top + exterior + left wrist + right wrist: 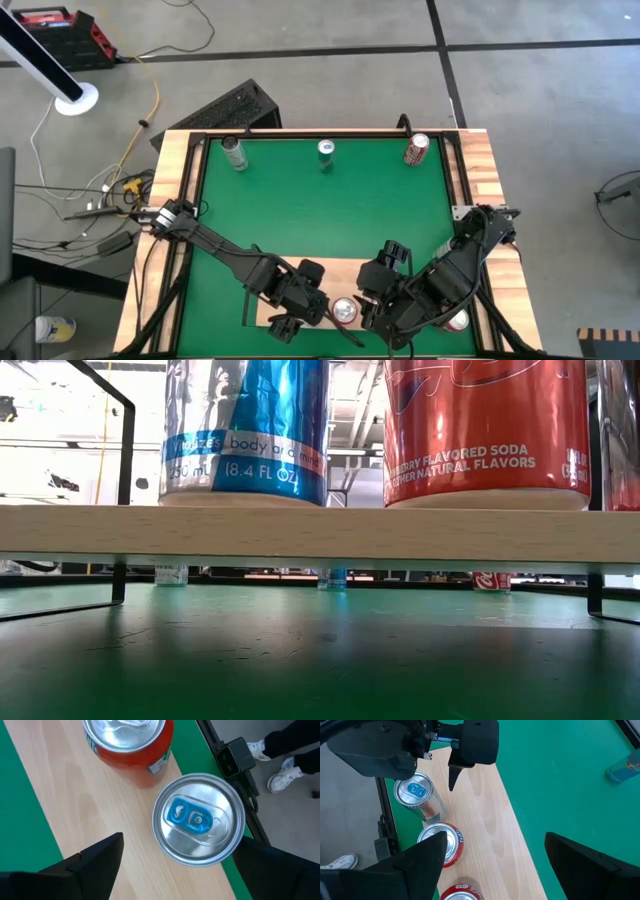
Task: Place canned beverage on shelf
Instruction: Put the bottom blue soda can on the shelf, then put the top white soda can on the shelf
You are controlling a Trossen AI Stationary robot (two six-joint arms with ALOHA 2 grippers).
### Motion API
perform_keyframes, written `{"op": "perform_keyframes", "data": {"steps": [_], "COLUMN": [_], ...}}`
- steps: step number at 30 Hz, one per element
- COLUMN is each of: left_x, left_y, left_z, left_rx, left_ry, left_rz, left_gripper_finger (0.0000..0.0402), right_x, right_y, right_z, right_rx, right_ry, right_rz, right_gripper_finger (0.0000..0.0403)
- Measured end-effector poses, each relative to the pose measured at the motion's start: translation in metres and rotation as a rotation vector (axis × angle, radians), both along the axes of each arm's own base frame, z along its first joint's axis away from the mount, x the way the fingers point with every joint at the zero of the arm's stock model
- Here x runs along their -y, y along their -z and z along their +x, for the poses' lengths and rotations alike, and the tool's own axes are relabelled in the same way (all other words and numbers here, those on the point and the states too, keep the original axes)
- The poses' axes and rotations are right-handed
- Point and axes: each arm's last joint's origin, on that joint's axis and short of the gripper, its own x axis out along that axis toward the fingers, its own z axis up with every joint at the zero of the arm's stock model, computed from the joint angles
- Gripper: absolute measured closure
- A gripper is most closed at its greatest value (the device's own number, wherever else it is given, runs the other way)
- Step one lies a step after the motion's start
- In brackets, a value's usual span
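Note:
A silver can with a blue tab point(199, 826) stands upright on the pale-wood shelf point(75, 795) near its left end, its base on the board. My left gripper point(180, 842) is open above it, one finger on each side of its top, and a gap shows at one finger point(100, 860). A red can point(130, 745) stands next to the silver can, and another red can point(460, 892) stands further along the shelf point(335, 272). My right gripper point(495, 865) hovers open over the shelf's right half with nothing between its fingers.
Three more cans stand on the green mat point(320, 210) along the far edge: silver point(235, 152), blue point(325, 152), red point(417, 150). Thin black rails point(120, 480) edge the mat. Wooden slats point(480, 170) flank the mat. A person's shoes point(280, 765) show beyond the table.

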Motion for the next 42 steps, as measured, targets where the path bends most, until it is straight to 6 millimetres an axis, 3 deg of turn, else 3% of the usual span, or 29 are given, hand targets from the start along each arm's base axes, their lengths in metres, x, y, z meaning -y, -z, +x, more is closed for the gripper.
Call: {"op": "perform_keyframes", "data": {"steps": [15, 21, 26, 32, 36, 42], "left_x": [-0.020, -0.036, -0.058, -0.089, -0.110, -0.143], "left_y": [-0.001, -0.031, -0.080, -0.118, -0.123, -0.103], "left_z": [-0.016, -0.034, -0.064, -0.114, -0.148, -0.197], "left_rx": [-0.162, -0.055, 0.115, 0.266, 0.320, 0.386], "left_ry": [-0.035, -0.121, -0.230, -0.388, -0.517, -0.771], "left_rz": [0.095, 0.216, 0.230, 0.213, 0.183, 0.158], "left_gripper_finger": [0.0056, 0.0056, 0.0056, 0.0056, 0.0056, 0.0056], "right_x": [0.003, 0.008, 0.016, 0.028, 0.038, 0.067], "right_y": [-0.001, -0.001, -0.001, 0.000, -0.003, -0.023], "right_z": [0.002, 0.006, 0.011, 0.020, 0.021, 0.007], "right_rx": [0.031, 0.031, 0.018, -0.042, -0.074, -0.074], "right_ry": [0.022, 0.041, 0.038, 0.008, -0.041, -0.107], "right_rz": [-0.039, -0.039, -0.055, -0.028, -0.025, -0.055], "right_gripper_finger": [0.0045, 0.0045, 0.0045, 0.0045, 0.0045, 0.0045]}}
